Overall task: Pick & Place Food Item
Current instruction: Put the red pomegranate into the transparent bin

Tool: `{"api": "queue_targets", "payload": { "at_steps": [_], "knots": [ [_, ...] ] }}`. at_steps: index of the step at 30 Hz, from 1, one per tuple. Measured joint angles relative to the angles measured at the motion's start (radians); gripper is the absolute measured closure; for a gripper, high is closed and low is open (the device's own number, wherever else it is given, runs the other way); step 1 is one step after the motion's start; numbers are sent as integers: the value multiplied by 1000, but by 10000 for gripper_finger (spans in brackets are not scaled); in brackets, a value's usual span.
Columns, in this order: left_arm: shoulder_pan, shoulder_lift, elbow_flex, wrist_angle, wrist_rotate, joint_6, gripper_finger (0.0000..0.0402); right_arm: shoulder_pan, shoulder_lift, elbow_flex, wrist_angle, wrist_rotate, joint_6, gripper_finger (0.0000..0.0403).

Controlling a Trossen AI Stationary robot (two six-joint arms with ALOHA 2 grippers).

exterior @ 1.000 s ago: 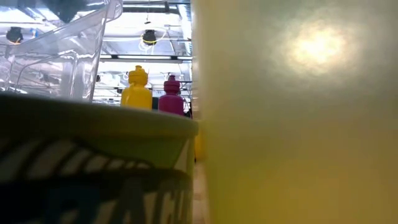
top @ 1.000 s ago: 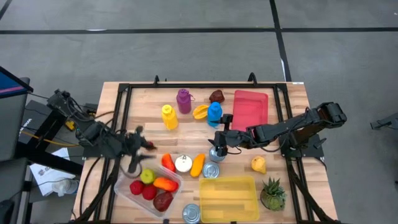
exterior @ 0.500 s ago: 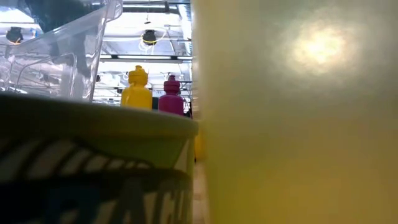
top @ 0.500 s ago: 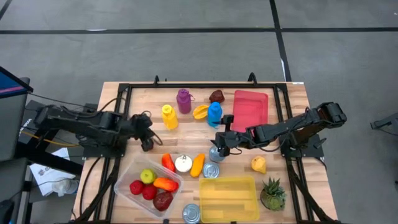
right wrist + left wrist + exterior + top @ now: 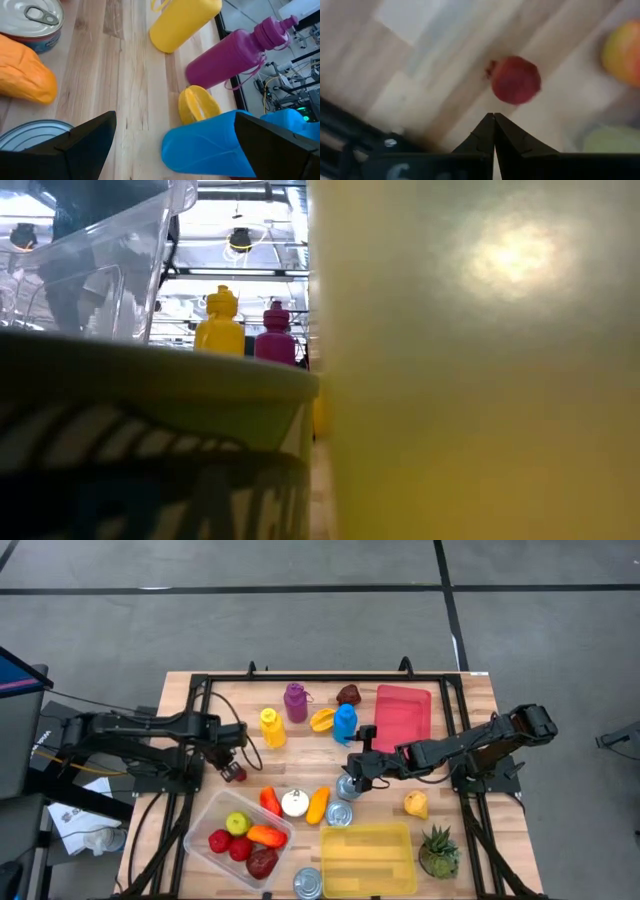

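Left gripper (image 5: 236,772) has its fingers pressed together with nothing between them, hanging over bare wood just past the far-left corner of the clear plastic tub (image 5: 201,824). Its wrist view shows what the overhead cannot: the dark fingertips (image 5: 493,131) meet in a point, and a round dark-red fruit (image 5: 515,80) sits beyond them, apart from the tips, with an orange-and-green fruit (image 5: 622,52) blurred at the edge. Overhead, the tub holds red fruits, a green apple (image 5: 237,823) and an orange piece. Right gripper (image 5: 350,783) is spread wide at mid-table, well above a metal can (image 5: 349,787). Its wrist view picks out the can's ribbed rim, a second pull-tab can (image 5: 30,21), a smooth orange food item (image 5: 25,76), a yellow bottle (image 5: 184,20), a magenta bottle (image 5: 230,54) and a blue bottle (image 5: 215,145). Low view is mostly blocked by a translucent yellow container (image 5: 480,360) wall. Large letters, part of a word, show on the pot in the low view.
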Motion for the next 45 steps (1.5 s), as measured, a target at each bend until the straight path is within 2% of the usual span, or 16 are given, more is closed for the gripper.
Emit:
{"api": "queue_targets", "payload": {
  "at_steps": [3,10,15,22,30,32,36,38,42,45],
  "knots": [
    [-1,52,0,7,42,33,401,0,0,0,-2,0,-1,12],
    [-1,194,0,21,67,113,401,0,0,0,-10,4,-8,12],
    [-1,256,0,123,68,171,401,0,0,0,-11,7,-8,12],
    [-9,256,-1,351,65,249,401,0,0,0,-11,15,-11,12],
    [-38,127,0,623,61,334,401,-1,0,0,2,16,-19,12],
    [-50,85,0,652,60,357,401,-8,0,0,26,-42,-10,12],
    [-85,-1,-1,728,61,401,397,-53,0,-6,150,-280,29,12],
    [-103,-36,-8,796,61,408,387,-82,12,-8,217,-359,33,12],
    [-137,-96,-59,973,51,429,348,-142,82,-5,340,-448,4,9],
    [-153,-111,-110,1070,44,452,303,-186,182,50,359,-514,18,4]
  ]
}}
